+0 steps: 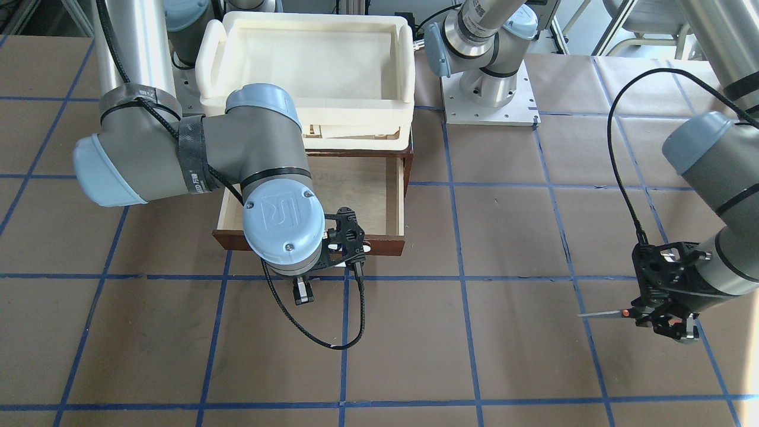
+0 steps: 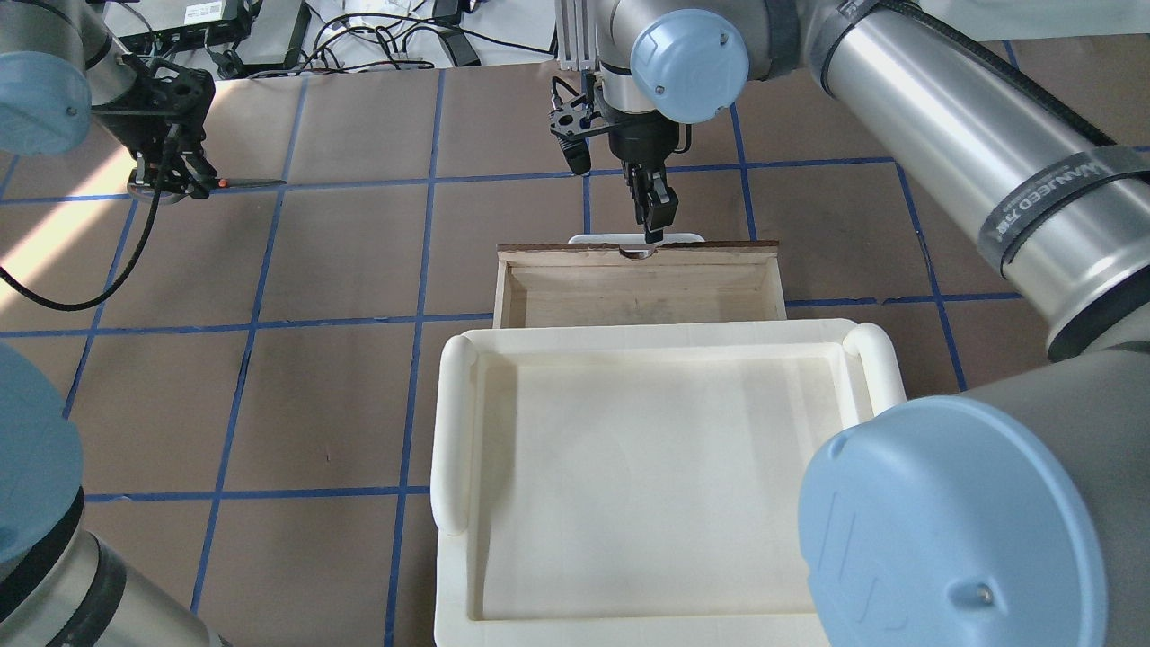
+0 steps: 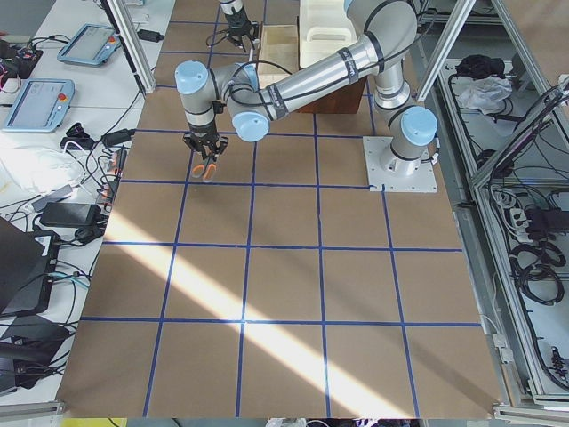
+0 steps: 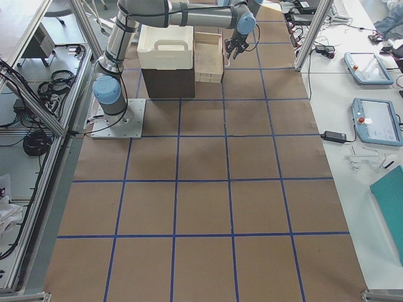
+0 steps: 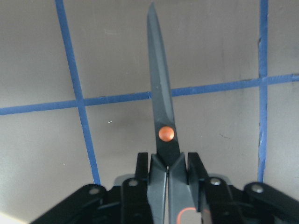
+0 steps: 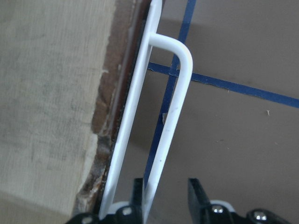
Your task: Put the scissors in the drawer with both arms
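Steel scissors (image 5: 161, 107), handles inside left tool (image 5: 169, 162)

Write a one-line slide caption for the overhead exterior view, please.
Left gripper holds the scissors aside while right gripper straddles the white handle of the open drawer.
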